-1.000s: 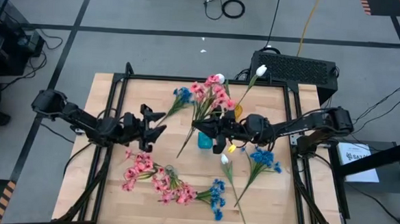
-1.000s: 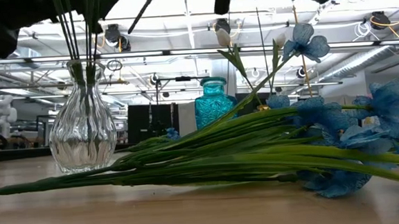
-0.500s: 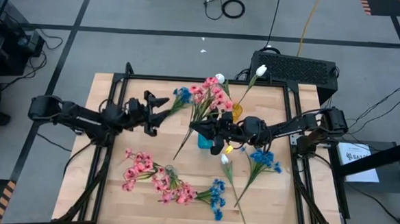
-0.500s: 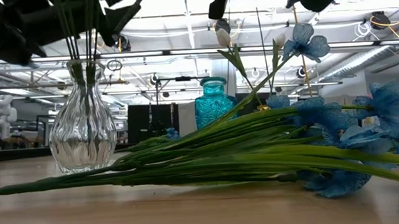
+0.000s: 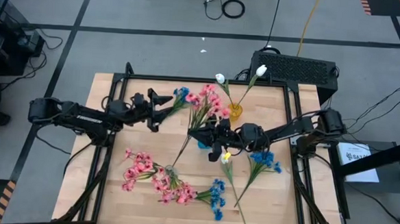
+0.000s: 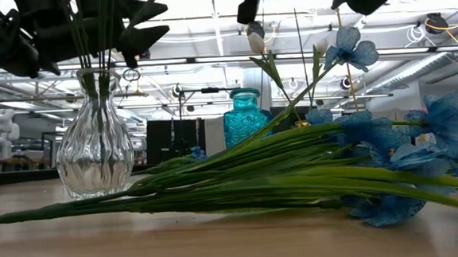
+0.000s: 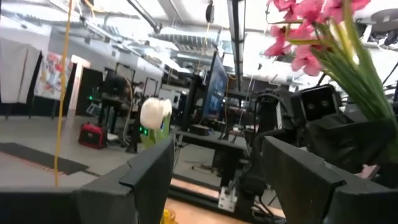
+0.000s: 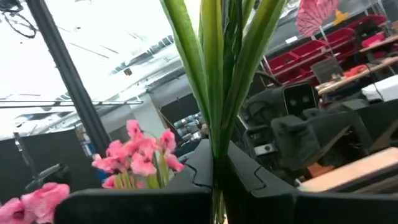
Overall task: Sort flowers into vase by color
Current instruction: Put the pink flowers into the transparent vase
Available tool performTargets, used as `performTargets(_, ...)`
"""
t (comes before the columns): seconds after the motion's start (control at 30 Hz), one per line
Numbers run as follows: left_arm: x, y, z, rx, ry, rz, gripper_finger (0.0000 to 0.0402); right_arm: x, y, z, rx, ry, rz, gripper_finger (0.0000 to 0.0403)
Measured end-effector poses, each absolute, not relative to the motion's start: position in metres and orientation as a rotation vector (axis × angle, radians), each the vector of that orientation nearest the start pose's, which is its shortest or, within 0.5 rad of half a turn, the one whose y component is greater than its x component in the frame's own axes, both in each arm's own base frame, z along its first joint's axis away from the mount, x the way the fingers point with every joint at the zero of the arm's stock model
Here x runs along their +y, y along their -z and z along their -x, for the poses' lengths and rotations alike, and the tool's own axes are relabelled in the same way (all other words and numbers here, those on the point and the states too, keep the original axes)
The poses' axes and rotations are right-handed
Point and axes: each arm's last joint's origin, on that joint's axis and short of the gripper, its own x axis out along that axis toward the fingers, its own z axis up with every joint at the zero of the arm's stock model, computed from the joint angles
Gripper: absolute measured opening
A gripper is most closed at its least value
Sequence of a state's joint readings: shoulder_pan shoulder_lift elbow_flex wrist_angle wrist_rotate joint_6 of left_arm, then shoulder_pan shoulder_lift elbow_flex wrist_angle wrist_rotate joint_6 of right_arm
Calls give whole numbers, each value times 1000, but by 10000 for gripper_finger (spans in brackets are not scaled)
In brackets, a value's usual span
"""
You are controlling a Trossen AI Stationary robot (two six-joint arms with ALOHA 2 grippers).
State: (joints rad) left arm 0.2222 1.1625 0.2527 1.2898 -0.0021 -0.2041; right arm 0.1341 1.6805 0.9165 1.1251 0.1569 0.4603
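Observation:
My right gripper is shut on a pink spray whose blossoms lean toward the far edge. It hovers over the teal vase. My left gripper is open in the air beside a blue spray near the far edge, touching nothing; in its wrist view the fingers frame a white bud. A yellow vase holds white tulips. A clear glass vase has several stems standing in it. More pink flowers stand in the clear vase, and blue flowers lie on the table. My right gripper pinches the pink spray's bundle of green stems between its two fingers, about midway along them. It comes level from the table's right, across the stems. The blossoms rise toward the far edge and the stem ends slant toward the near left. Whether those ends rest on anything does not show.
A black box stands behind the far right corner. Black frame rails run along the table's left and right sides. Another blue spray and a white bud lie near the middle. Long stems lie across the near table.
My left gripper has moved from over the table's left part toward the far edge and a little right, up to the blue spray, staying open. My right gripper has shifted slightly toward the near edge with the pink spray, whose blossoms now stand clear of the white tulip.

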Motion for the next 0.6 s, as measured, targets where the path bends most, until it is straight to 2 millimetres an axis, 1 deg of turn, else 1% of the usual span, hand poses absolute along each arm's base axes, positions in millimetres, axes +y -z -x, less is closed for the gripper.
performTargets(0.1, 45, -224, -198, -383, -184, 162, 251, 48, -272, -355, -350, -46, -506, 1)
performTargets(0.23, 45, -224, -198, -383, -185, 162, 251, 52, -274, -354, -369, -52, -500, 1)
performTargets(0.4, 45, -223, -199, -373, -187, 163, 251, 54, -272, -354, -360, -11, -469, 1)
performTargets(0.6, 45, -221, -199, -352, -193, 166, 251, 56, -257, -362, -373, -7, -469, 1)
